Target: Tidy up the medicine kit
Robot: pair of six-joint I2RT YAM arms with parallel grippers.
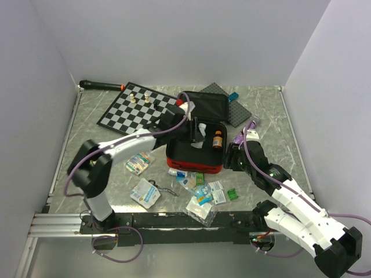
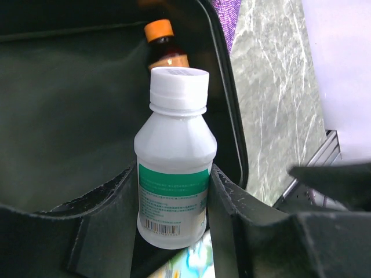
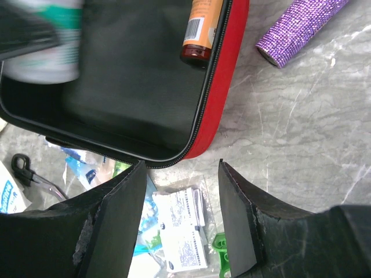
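Medicine kit [image 1: 194,165] lies open at the centre of the overhead view. Its red tray is toward the lower edge and its lid [image 1: 206,106] is folded back flat toward the top of frame, black lining up. Inside the tray, an amber bottle [image 1: 217,141] with an orange cap rests against the right wall. Loose packets [image 1: 203,196] lie scattered on the table [image 1: 272,127] just below the kit. A chessboard [image 1: 136,107] sits to its upper left.

Left gripper [image 2: 173,171]: jaws closed on a white bottle [image 2: 174,136] with a green label, one finger against each side of its body, held over the tray.

Right gripper [image 3: 182,168]: jaws parted with nothing between them, hovering over bare table just off the kit's lower-right corner. A purple glitter tube [image 3: 301,26] lies at the upper right of that wrist view.

Handling, our judgement: the kit is soft fabric and light, with little in it, so we expect it to slide or skew if a bottle is pushed against a wall. The walls look padded but will likely buckle under a pinch. The best hold is the red front wall near a corner, one finger inside on the lining and one outside, where the zip seam stiffens the rim. We would avoid the lid, which will likely hinge and flop. The right gripper is the nearer one for bracing.
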